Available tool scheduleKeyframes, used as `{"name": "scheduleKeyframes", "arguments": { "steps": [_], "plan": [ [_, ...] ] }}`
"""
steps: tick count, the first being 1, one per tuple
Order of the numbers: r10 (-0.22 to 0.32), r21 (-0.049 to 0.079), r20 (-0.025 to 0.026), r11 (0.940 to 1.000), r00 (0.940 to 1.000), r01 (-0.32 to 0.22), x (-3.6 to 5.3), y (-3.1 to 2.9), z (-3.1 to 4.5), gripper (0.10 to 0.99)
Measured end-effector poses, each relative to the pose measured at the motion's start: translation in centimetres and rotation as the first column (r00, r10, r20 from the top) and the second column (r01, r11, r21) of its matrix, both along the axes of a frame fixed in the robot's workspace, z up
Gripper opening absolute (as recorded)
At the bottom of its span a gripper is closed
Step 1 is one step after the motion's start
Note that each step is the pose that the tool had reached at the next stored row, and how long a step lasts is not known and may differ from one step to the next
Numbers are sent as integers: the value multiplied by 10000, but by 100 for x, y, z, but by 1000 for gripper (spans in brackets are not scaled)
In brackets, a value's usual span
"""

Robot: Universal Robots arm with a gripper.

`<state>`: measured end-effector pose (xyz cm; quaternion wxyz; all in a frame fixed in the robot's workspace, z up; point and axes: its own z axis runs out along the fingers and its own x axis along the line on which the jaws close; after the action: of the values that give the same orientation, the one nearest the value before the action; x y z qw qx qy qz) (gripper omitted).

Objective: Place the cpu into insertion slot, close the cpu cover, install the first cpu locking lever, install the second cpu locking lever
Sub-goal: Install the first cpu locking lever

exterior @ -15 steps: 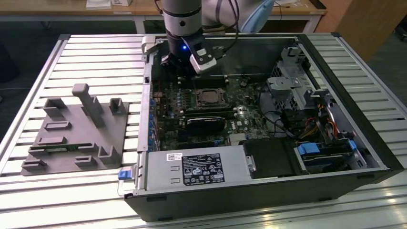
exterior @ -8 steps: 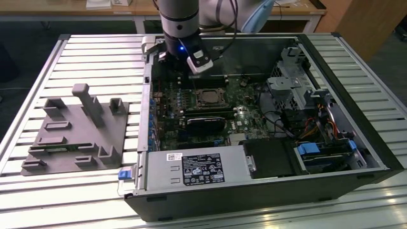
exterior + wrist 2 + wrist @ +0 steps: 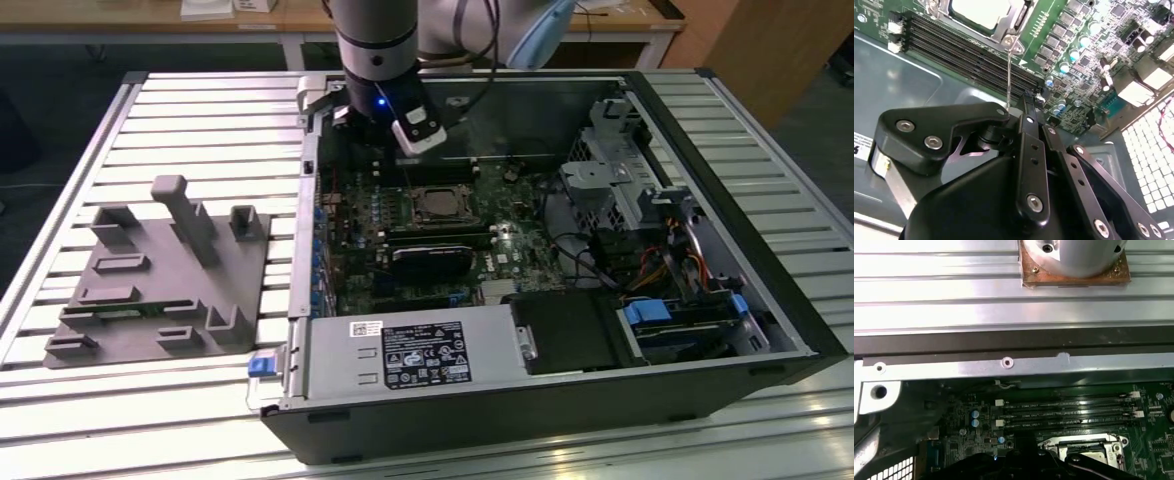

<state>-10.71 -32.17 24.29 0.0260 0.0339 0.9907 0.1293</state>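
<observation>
Plainly the work is past its first steps. At the exterior view's left a grey moulded fixture (image 3: 160, 270) lies on the slatted table (image 3: 80, 400), well apart from the open computer case (image 3: 561, 400).

Moving right, the arm (image 3: 374, 50) comes down over the far side of the case. Its gripper (image 3: 1026, 107) hangs low over the motherboard (image 3: 1089, 45), just beside the black memory slots (image 3: 964, 47). The claw is pressed together, but whether it is pinching something cannot be told from these views.

A thin metal locking lever (image 3: 1009, 75) runs from the corner of the socket to the gripper's tip. It seems to meet the tip, though whether the claw has hold of it cannot be told.

Further right, near the middle of the board, sits the insertion slot (image 3: 412, 203). The cpu (image 3: 981, 12) lies inside it with its pale metal top facing up. The cpu cover (image 3: 1004, 31) appears to be folded down around the chip as a silvery frame.

By that reading, placing the chip and closing the cover are done. The lever at the gripper looks unlatched, so the first lever is probably the step in hand and the second remains.

At the exterior view's right are the drive cage (image 3: 607, 180) and bundled cables (image 3: 667, 265), untouched.
</observation>
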Motion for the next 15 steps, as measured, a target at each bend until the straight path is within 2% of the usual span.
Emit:
{"name": "scheduleKeyframes", "arguments": {
  "steps": [8, 15],
  "plan": [
    [-1, -1, -1, 10000, 10000, 1, 145, 0, 0, 106],
    [-2, -1, -1, 10000, 10000, 2, 332, 0, -1, 106]
  ]
}}
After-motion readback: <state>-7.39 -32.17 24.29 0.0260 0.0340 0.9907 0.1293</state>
